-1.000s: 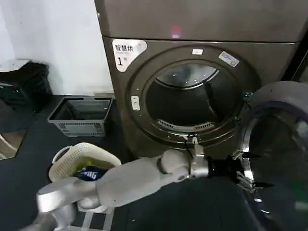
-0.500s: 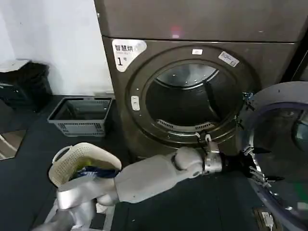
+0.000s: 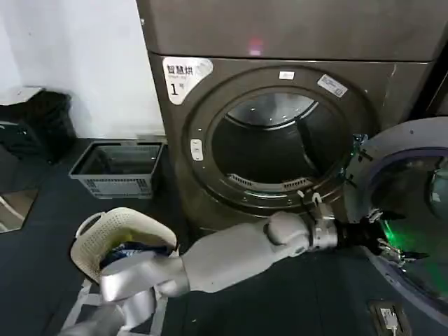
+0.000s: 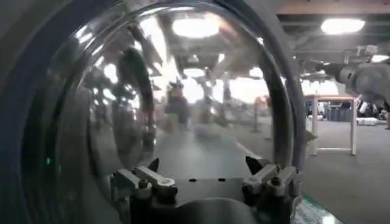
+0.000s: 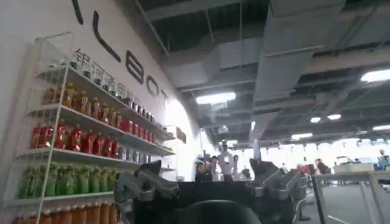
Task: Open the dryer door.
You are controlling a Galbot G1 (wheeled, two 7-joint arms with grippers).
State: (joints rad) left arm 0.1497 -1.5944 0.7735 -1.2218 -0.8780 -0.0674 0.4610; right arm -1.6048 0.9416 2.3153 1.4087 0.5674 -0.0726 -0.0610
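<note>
Fingers (image 4: 149, 176) of the left gripper (image 3: 383, 238) spread wide against the round chrome-rimmed glass dryer door (image 3: 406, 210) — swung open at right of frame, beside the bronze-grey front-loading dryer (image 3: 280, 126). Right gripper (image 5: 207, 176) open too — facing drink shelves (image 5: 79, 140).

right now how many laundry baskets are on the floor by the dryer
2. A grey basket stands on the floor left of the dryer, against the wall. A cream basket holding clothes sits nearer the robot, partly hidden by the left arm.
</note>
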